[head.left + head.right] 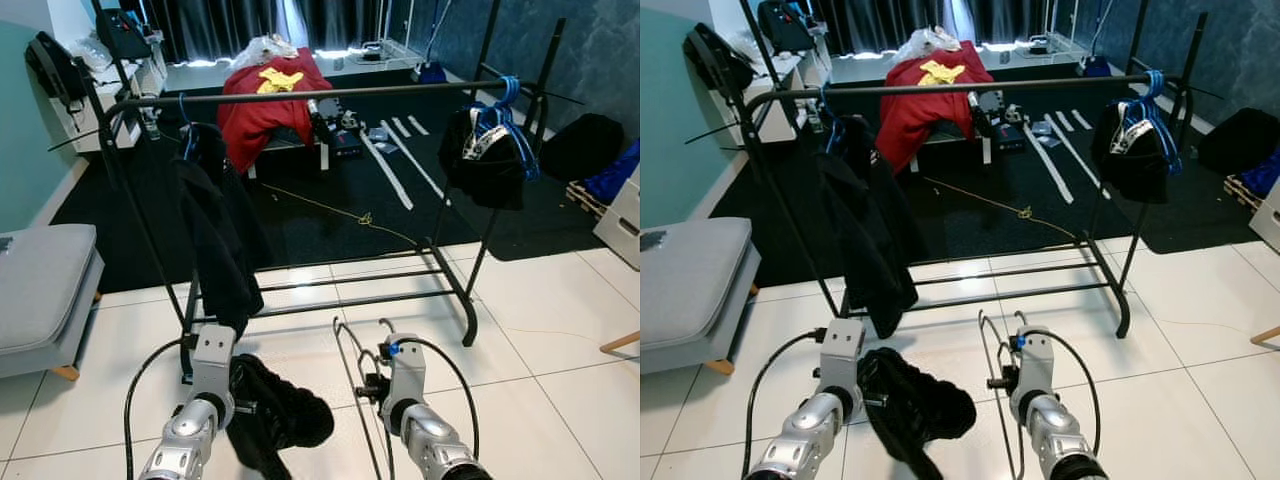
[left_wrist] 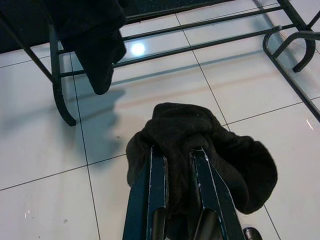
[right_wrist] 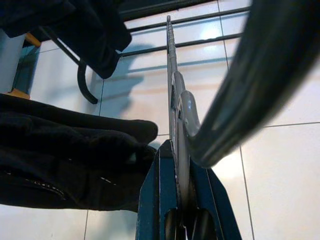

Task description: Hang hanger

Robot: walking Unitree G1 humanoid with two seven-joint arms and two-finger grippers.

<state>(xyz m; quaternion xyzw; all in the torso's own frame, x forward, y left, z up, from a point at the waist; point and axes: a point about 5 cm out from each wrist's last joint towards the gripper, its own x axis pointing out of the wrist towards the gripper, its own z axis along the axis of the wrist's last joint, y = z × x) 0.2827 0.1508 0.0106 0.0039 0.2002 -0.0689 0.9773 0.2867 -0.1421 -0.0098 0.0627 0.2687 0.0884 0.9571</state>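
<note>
A black clothes rack [image 1: 330, 95] stands ahead on the white tiles. A black jacket [image 1: 215, 230] hangs near its left end, and a dark garment on a blue hanger [image 1: 490, 150] near its right end. Low in front of the rack, my left gripper [image 2: 177, 170] is shut on a bunched black garment [image 1: 280, 410], which sags toward the floor. Beside it my right gripper [image 3: 177, 165] is shut on a thin metal hanger [image 1: 355, 380]. The hanger stands edge-on, its hook [image 1: 385, 325] curling near the wrist. Both are well below the rail.
A grey cushioned seat [image 1: 40, 290] sits at the left. Beyond the rack lies dark carpet with a red cloth over a stand [image 1: 265, 100], white strips and a yellow cord [image 1: 340, 212]. A black bag [image 1: 585, 145] and a wooden leg [image 1: 620, 343] are at the right.
</note>
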